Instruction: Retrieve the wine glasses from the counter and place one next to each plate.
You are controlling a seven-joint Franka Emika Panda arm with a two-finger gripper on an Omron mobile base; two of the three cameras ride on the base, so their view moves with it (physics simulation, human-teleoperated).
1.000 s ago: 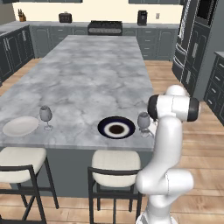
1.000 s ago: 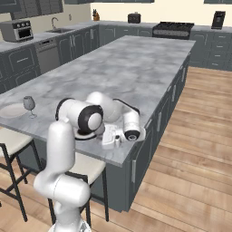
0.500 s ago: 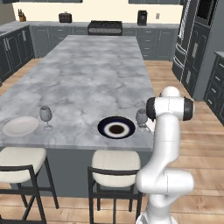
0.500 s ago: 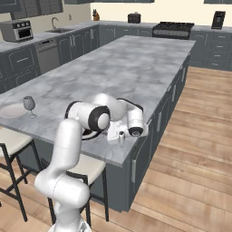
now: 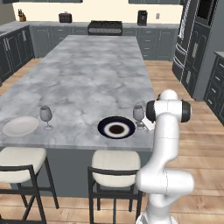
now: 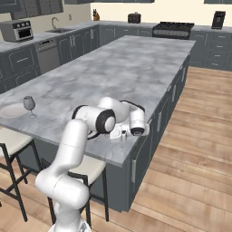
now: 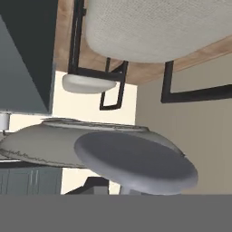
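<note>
Two plates sit on the near edge of the marble island tabletop point(image 5: 87, 74), and each has a glass beside it. The first wine glass point(image 5: 45, 115) stands upright just at 3 o'clock of the off-white plate point(image 5: 20, 126) in the left base view. The second wine glass point(image 5: 138, 114) stands upright just at 3 o'clock of the navy plate point(image 5: 116, 128), close to the tabletop's corner. The gripper point(image 5: 147, 124) reaches in low from 3 o'clock, right against this second glass. In the hand view, which is rolled upside down, the glass's round grey foot point(image 7: 136, 161) sits very near, with its stem running down toward the fingers, so they are clenched on that stem. The navy plate's rim point(image 7: 54, 142) lies just behind it. Compared with a second ago, both plates and the first wine glass have not moved, and the base has stayed put. In the right base view the arm's dark elbow has swung toward 3 o'clock and folded closer to the gripper point(image 6: 118, 134). The second glass has shifted only slightly beside its plate. Two cushioned stools point(image 5: 114, 162) stand under the near edge.
</note>
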